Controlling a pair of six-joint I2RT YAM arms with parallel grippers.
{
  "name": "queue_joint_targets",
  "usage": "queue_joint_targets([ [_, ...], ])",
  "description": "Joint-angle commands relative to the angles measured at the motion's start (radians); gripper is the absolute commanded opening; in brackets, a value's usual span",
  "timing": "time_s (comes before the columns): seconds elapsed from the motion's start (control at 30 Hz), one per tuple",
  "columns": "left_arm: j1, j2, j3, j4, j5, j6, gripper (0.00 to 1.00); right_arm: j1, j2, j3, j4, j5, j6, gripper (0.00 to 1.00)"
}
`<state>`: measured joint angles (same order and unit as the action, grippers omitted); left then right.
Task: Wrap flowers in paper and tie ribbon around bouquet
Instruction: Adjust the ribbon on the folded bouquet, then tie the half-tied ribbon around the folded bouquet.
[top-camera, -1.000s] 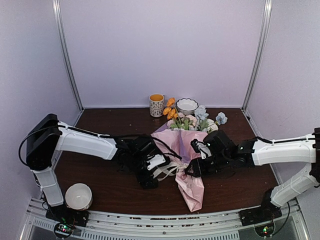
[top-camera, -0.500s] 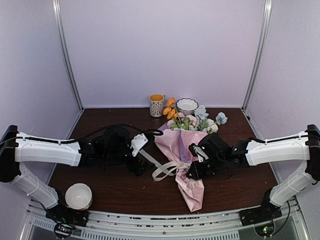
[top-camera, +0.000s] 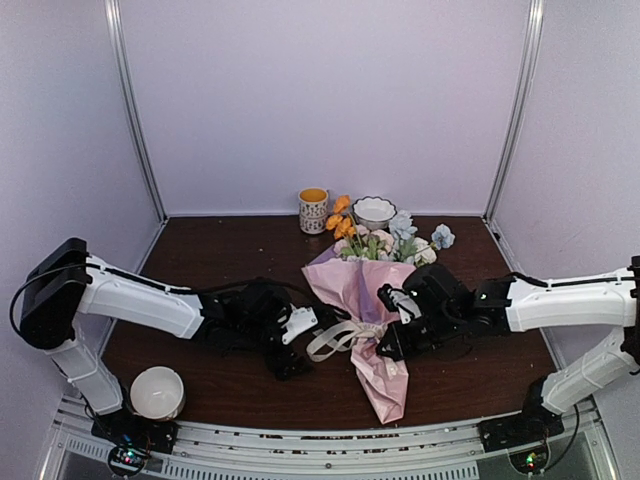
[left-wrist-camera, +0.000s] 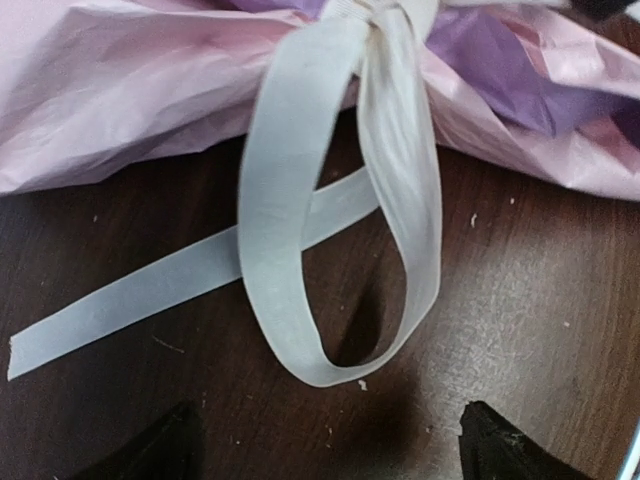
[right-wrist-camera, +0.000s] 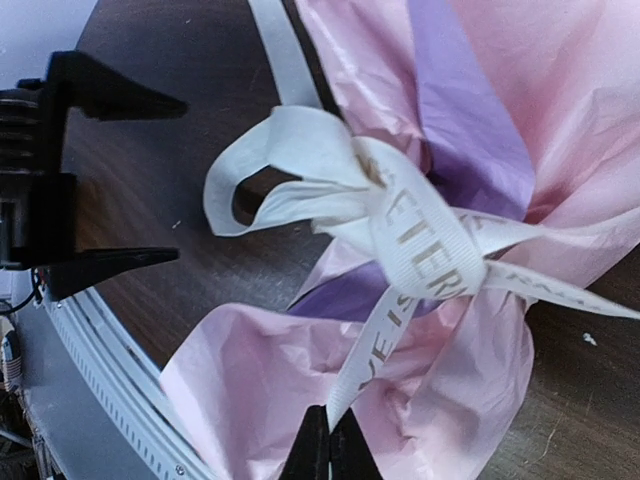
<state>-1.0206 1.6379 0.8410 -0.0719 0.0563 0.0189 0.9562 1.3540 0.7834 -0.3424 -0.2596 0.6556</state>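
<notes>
I am pinching my right claw (right-wrist-camera: 322, 452) tight on a tail of the soft, slippery ribbon (right-wrist-camera: 420, 240) knotted round the crinkly bouquet (top-camera: 350, 290), holding my left claw (left-wrist-camera: 330, 452) wide before its limp loop, the likeliest hold, mid-way across the dark wooden surface (top-camera: 220, 250) between pale lilac walls (top-camera: 320, 100).

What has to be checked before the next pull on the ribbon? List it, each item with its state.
1. Right gripper shut on a tail of the ribbon: ok.
2. Left gripper open and empty: ok.
3. Ribbon loop between its fingers: not ok, it lies just ahead of them on the table.
4. Ribbon crossed around the narrow part of the bouquet: ok.
5. Knot pulled tight: cannot tell.
6. Flowers showing at the wide end of the paper: ok.
</notes>
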Motion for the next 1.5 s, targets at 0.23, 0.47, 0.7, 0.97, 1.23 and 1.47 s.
queue_joint_targets([
  [0.23,-0.009,0.109,0.104,-0.030,0.057,0.056,0.96,0.059,-0.121,-0.081,-0.073,-0.140,0.006,0.00],
  [0.47,-0.009,0.130,0.119,-0.041,0.061,0.058,0.75,0.022,-0.237,-0.085,-0.149,-0.139,-0.028,0.37],
  [0.7,-0.009,0.145,0.131,-0.047,0.077,0.062,0.67,-0.242,-0.274,-0.098,-0.054,-0.090,-0.015,0.57],
  [0.97,-0.009,0.160,0.149,-0.047,0.091,0.051,0.76,-0.325,-0.068,-0.100,0.164,-0.132,0.042,0.68],
  [1.23,-0.009,0.198,0.188,-0.078,0.091,0.053,0.52,-0.343,0.045,-0.096,0.238,-0.144,0.055,0.56],
  [1.47,-0.007,0.164,0.184,-0.081,0.088,0.023,0.00,-0.343,0.024,-0.158,0.286,-0.220,0.093,0.13],
])
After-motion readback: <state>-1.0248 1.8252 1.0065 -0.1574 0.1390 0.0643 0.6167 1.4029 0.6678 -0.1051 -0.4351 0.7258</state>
